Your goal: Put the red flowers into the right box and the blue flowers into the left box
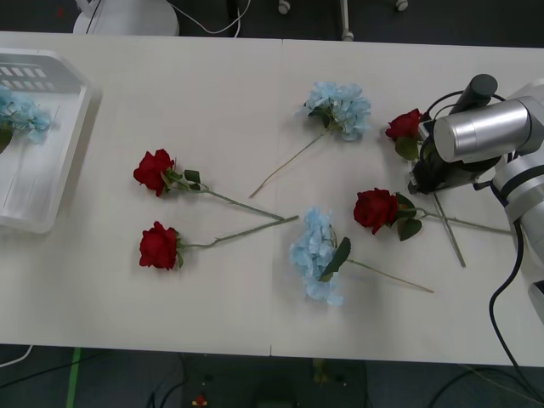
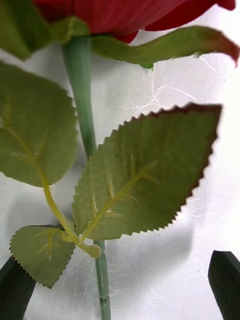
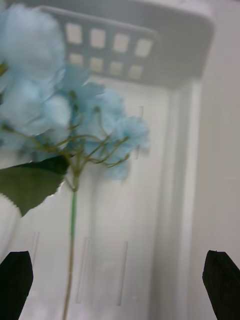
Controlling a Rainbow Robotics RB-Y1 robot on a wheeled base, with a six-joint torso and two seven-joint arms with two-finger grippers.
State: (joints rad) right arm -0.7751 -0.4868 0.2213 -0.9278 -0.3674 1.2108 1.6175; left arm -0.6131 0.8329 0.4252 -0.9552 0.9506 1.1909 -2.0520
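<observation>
The left box (image 1: 51, 153) at the counter's (image 1: 255, 323) left edge already holds a blue flower (image 3: 65, 120); our left pincer (image 3: 120, 285) hangs released above it. Our right pincer (image 2: 120, 287), fingers spread, straddles a red rose's stem (image 2: 102, 280); next we judge it must clench there.

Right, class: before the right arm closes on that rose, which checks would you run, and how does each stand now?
1. Right end effector open: ok.
2. Rose stem between its fingers: ok.
3. Small leaf clear of the fingers: cannot tell.
4. Stem free of the neighbouring rose: not ok, the stems cross.
5. Left end effector open, blue flower lying in the slotted tray: ok.
</observation>
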